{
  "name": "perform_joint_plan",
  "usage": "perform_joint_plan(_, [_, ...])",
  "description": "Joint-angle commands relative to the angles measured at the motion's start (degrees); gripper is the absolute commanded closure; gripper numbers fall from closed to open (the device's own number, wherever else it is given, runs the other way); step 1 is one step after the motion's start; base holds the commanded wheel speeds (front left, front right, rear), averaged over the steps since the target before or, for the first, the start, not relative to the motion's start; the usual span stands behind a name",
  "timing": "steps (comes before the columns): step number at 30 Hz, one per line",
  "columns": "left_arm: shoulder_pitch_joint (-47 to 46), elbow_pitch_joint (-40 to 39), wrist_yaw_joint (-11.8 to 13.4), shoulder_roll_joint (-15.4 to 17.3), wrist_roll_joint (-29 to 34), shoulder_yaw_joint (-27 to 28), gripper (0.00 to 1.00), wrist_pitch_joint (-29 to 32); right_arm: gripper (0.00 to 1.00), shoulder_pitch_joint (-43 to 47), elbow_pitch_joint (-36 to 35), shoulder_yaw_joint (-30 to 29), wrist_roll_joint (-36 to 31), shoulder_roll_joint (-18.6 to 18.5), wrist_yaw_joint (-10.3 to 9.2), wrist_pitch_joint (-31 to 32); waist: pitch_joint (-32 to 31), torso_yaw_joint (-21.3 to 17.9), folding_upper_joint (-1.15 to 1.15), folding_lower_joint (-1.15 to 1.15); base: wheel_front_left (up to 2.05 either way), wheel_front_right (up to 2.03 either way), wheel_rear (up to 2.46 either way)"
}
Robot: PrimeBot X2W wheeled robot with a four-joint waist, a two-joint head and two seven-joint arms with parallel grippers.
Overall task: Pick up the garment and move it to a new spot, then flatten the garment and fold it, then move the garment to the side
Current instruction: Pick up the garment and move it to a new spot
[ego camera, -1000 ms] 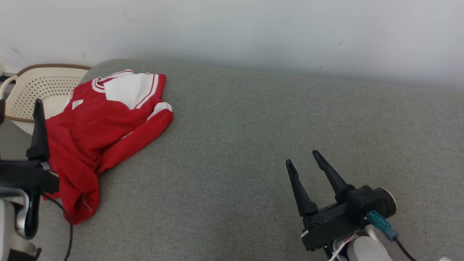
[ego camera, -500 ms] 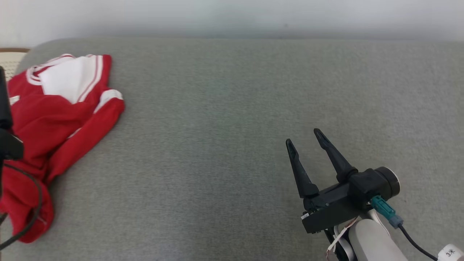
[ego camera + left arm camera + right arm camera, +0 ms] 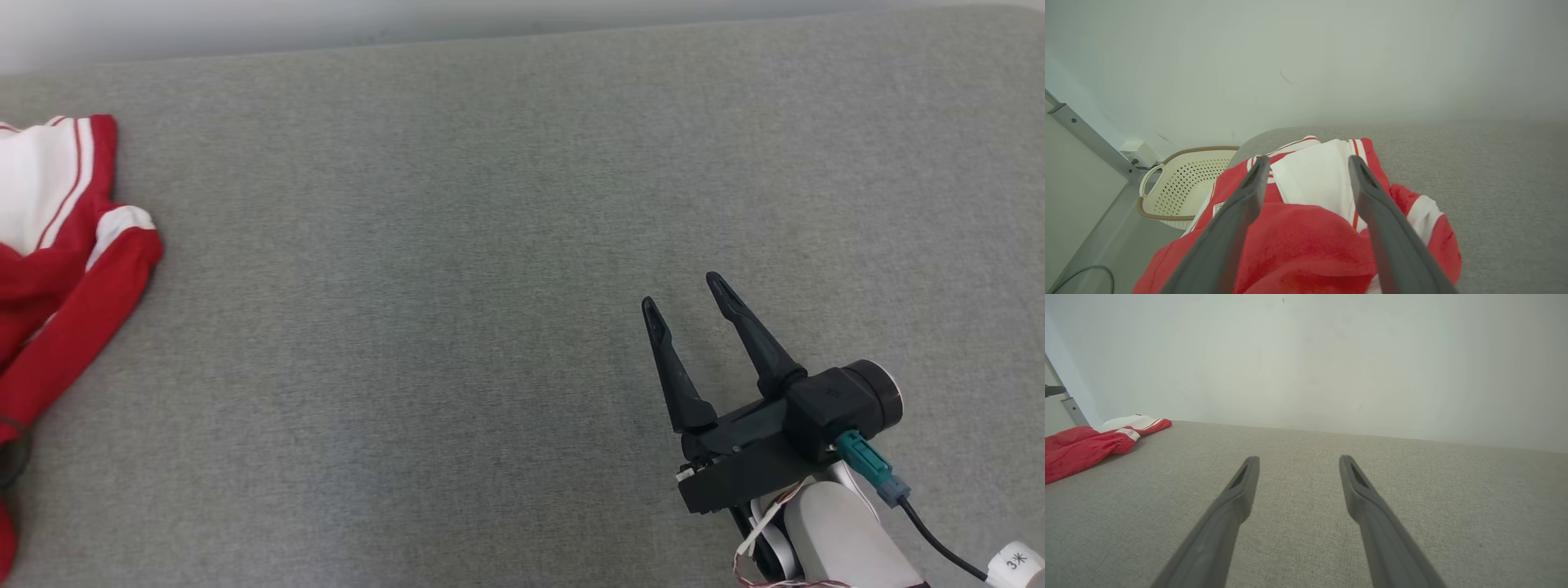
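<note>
The garment (image 3: 57, 245) is a red jacket with white panels and stripes, lying crumpled at the left edge of the grey fabric surface (image 3: 457, 286). In the left wrist view my left gripper (image 3: 1306, 163) is open, its two fingers spread just above the garment (image 3: 1306, 241), nothing between them. My right gripper (image 3: 684, 291) stands open over bare grey fabric at the lower right, far from the garment. The right wrist view has the open right gripper (image 3: 1295, 459) low over the surface, with the garment (image 3: 1090, 443) far off to the left.
A cream perforated basket (image 3: 1180, 188) with a brown rim sits on the floor beyond the surface's left end, next to a metal post (image 3: 1090, 139). A pale wall (image 3: 1306, 359) runs along the surface's far side. A dark cable (image 3: 1081, 273) lies on the floor.
The head camera has turned right and down, so the garment slid to the picture's left edge and the basket and left arm left it. The right gripper stays open but has moved to the right and a little lower.
</note>
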Motion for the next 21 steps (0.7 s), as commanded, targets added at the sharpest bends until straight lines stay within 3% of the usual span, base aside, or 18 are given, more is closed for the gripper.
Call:
perform_joint_plan(1, [-0.56,1.58,-0.30,0.74,-0.35,-0.62,0.00,0.24,0.00,-0.66,-0.17,0.20,-0.25,-0.04,0.02,-0.19,0.87,-1.44,-0.01,-0.01,0.00,0.00,0.00])
perform_joint_plan(9, [-2.42,10.20,-0.32,1.53,-1.39,-4.09,0.00,3.85,0.00,-0.80,-0.10,0.46,-0.01,-0.39,0.02,-0.19,1.54,-3.37,-0.01,-0.01,0.00,0.00,0.00])
perform_joint_plan(20, [-3.19,15.52,-0.37,1.83,-3.90,-8.39,0.00,9.44,0.00,-1.08,-0.26,0.66,0.00,-0.51,0.02,-0.19,1.88,-4.63,-0.01,-0.01,0.00,0.00,0.00])
perform_joint_plan(21, [-3.15,15.99,-0.36,2.06,-4.03,-8.70,0.25,9.57,0.00,-1.12,-0.23,0.71,-0.01,-0.47,0.02,-0.19,1.89,-4.76,-0.01,-0.01,0.00,0.00,0.00])
